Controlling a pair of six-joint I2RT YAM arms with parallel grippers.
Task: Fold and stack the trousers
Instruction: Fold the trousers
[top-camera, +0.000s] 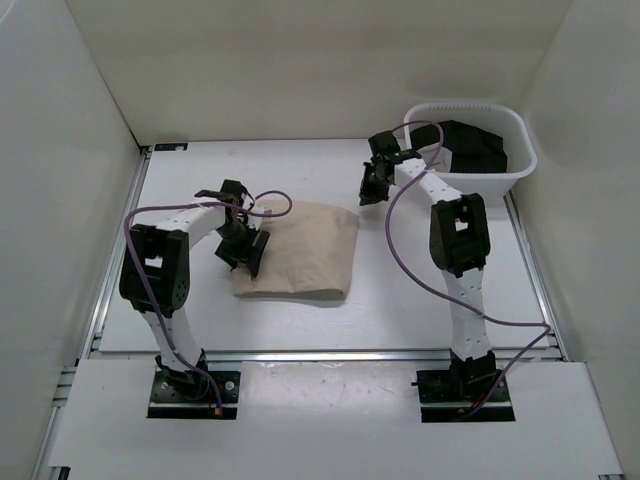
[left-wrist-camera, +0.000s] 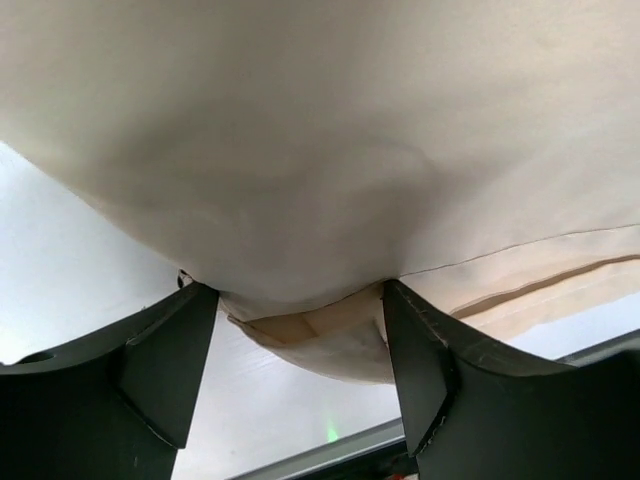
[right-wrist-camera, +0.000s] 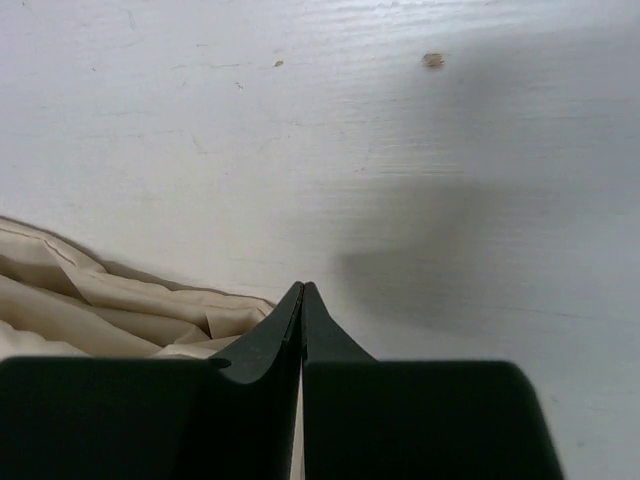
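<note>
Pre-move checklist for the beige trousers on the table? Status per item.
1. Beige cotton trousers folded, flat on white table: ok.
2. Left gripper open at the trousers' edge: ok.
3. Left gripper touching fabric: cannot tell.
4. Right gripper shut, empty, off the fabric: ok.
5. White plastic basket of black garments apart from the trousers: ok.

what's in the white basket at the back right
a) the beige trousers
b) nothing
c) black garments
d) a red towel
c: black garments fill the white basket, while the beige trousers lie folded out on the table.
</note>
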